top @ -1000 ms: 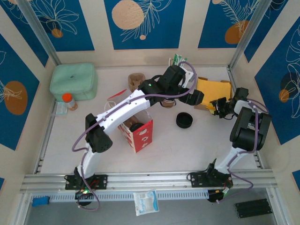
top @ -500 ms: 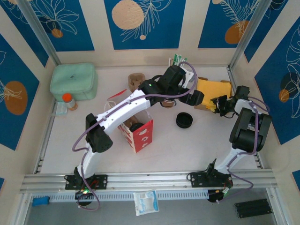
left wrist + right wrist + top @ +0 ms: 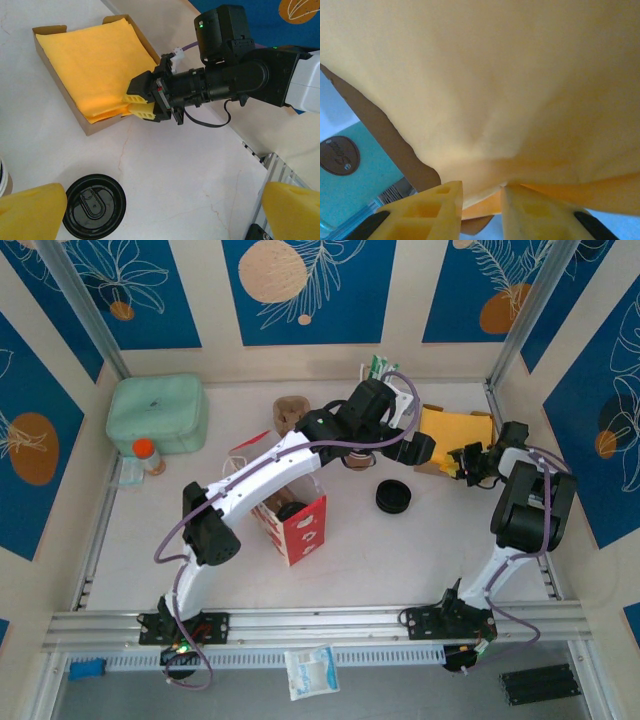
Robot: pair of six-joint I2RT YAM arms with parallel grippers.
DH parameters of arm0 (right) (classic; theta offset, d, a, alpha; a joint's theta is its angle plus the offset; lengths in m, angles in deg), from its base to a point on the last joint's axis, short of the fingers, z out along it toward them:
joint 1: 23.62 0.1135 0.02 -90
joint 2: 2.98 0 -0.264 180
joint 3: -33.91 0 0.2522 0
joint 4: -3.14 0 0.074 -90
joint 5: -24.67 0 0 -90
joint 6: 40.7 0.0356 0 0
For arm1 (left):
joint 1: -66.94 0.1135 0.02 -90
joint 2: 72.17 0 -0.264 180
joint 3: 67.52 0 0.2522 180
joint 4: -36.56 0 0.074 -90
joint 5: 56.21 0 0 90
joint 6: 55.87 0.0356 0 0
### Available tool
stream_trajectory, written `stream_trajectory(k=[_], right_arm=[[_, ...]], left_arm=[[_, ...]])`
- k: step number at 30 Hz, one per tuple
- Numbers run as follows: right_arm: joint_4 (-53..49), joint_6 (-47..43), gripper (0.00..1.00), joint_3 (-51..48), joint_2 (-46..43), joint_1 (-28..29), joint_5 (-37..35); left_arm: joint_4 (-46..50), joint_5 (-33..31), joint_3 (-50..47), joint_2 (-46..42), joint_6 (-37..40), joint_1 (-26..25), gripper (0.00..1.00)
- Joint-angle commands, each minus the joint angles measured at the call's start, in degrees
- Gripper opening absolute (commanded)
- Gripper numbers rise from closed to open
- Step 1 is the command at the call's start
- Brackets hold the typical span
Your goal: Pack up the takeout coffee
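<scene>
The red and white paper bag (image 3: 300, 520) stands open near the table's middle. A round black lid (image 3: 290, 509) shows in its mouth, which looks like the takeout coffee. My left gripper (image 3: 420, 447) hangs wide open over the bare table (image 3: 162, 215), just right of a loose black lid (image 3: 95, 205) (image 3: 393, 497). My right gripper (image 3: 462, 462) (image 3: 135, 102) (image 3: 480, 205) is at the near corner of a cardboard tray (image 3: 100, 127). Its fingers are still part open at the edge of the yellow napkins (image 3: 95, 65) (image 3: 485, 100) in the tray.
A mint green pouch (image 3: 158, 412) and an orange-capped bottle (image 3: 148, 455) sit at the back left. A brown stack (image 3: 288, 412) stands behind the bag. A cup's rim (image 3: 2, 180) shows beside the loose lid. The side wall and rail (image 3: 270, 160) run close on the right.
The right gripper's jaws have narrowed on the napkin edge and its wrist has shifted slightly. The left arm and the bag have stayed still.
</scene>
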State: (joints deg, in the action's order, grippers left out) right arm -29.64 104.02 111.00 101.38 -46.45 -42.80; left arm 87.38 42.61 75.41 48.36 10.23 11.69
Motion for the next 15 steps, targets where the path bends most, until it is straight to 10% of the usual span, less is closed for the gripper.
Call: stream_trajectory(k=[1,15], right_arm=[[-0.05,0.73,0.25,1.51,1.26,0.44,0.55],[2.12,1.66,0.29,-1.44,1.56,0.55,1.29]], left_arm=[[-0.21,1.06,2.32,1.39,0.56,0.40,0.99],[-0.23,1.38,2.32,1.58,0.44,0.53,0.99]])
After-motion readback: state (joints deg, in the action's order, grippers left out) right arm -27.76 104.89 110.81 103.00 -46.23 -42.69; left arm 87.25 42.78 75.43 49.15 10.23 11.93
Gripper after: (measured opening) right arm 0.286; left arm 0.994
